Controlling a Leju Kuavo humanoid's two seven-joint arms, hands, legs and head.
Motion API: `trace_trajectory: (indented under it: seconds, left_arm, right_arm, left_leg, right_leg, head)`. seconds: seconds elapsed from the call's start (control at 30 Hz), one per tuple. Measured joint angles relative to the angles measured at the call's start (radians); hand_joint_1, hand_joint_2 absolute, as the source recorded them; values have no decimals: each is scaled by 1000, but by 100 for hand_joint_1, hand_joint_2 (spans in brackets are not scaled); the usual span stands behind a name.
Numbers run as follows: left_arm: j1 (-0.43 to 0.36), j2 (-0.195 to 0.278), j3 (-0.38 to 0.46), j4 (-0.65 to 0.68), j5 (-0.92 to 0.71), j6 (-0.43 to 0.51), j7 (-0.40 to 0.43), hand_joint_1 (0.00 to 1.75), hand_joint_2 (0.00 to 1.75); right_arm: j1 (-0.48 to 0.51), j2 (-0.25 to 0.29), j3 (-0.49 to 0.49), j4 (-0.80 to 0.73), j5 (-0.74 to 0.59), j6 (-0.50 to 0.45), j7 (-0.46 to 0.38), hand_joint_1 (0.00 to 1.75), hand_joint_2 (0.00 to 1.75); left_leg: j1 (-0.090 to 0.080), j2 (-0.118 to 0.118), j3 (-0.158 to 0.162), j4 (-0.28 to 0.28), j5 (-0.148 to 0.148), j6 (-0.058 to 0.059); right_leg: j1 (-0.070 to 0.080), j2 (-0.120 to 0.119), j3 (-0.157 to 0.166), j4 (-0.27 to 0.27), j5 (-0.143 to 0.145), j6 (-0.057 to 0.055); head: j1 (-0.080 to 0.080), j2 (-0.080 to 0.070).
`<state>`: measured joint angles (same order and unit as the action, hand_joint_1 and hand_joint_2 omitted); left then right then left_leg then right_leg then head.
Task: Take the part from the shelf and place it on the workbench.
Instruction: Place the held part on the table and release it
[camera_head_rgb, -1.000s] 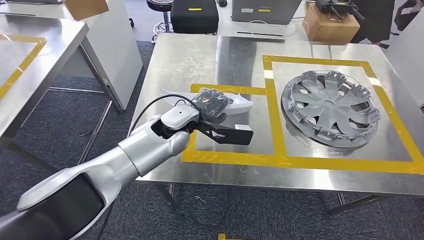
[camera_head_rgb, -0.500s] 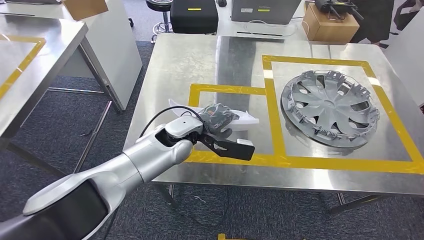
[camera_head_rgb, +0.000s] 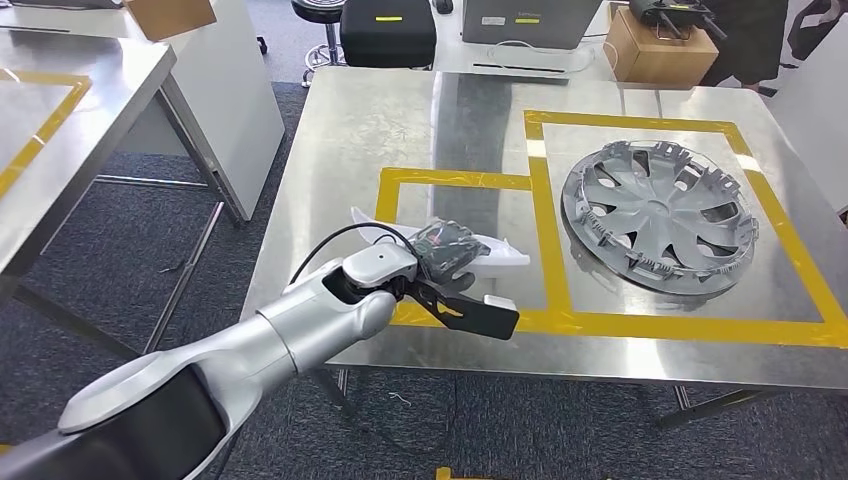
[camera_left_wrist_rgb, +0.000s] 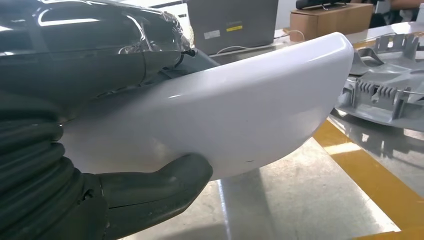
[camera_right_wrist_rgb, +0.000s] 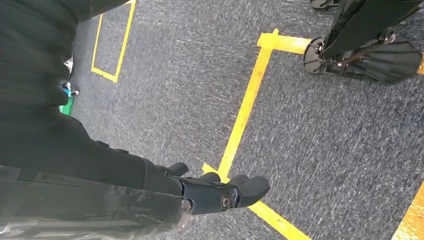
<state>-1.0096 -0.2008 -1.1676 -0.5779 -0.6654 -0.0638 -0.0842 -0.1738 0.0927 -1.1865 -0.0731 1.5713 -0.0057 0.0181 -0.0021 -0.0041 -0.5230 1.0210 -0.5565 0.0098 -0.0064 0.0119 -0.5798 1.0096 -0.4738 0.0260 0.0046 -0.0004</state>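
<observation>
The part is a long white curved plastic shell. My left hand grips it around its middle, over the small yellow-taped square on the steel workbench. In the left wrist view the white part lies between my thumb and the dark fingers, with a gap of bare steel showing beneath it. My right hand hangs over the grey carpet and holds nothing, its fingers loosely stretched out.
A grey wheel cover lies in the larger taped square to the right of the part, also seen close by as the grey cover. A cardboard box, a monitor and a chair stand beyond the workbench. Another steel table is at the left.
My left hand has carried the white part toward the workbench's front edge and a little to the right. The wheel cover has not moved.
</observation>
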Motion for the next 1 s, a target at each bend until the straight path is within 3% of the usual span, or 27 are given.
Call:
trace_trajectory:
  seconds: [0.57, 0.7, 1.0]
  left_arm:
    - [0, -8, -31, 17, 2, 3, -5, 175, 175]
    - [0, -12, -35, 17, 3, 7, -6, 0, 175]
    - [-6, -13, -50, 23, -15, 39, 41, 0, 175]
  right_arm:
    - [0, 0, 2, 0, 0, 0, 0, 0, 175]
    - [0, 0, 2, 0, 0, 1, 0, 0, 175]
    - [2, 0, 6, 0, 0, 3, 0, 0, 175]
  left_leg:
    - [0, 1, 0, 0, 0, 0]
    - [0, 1, 0, 0, 0, 0]
    - [0, 1, 0, 0, 0, 0]
  right_leg:
    - [0, 1, 0, 0, 0, 0]
    - [0, 1, 0, 0, 0, 0]
    - [0, 1, 0, 0, 0, 0]
  head:
    - [0, 0]
    - [0, 0]
    - [0, 0]
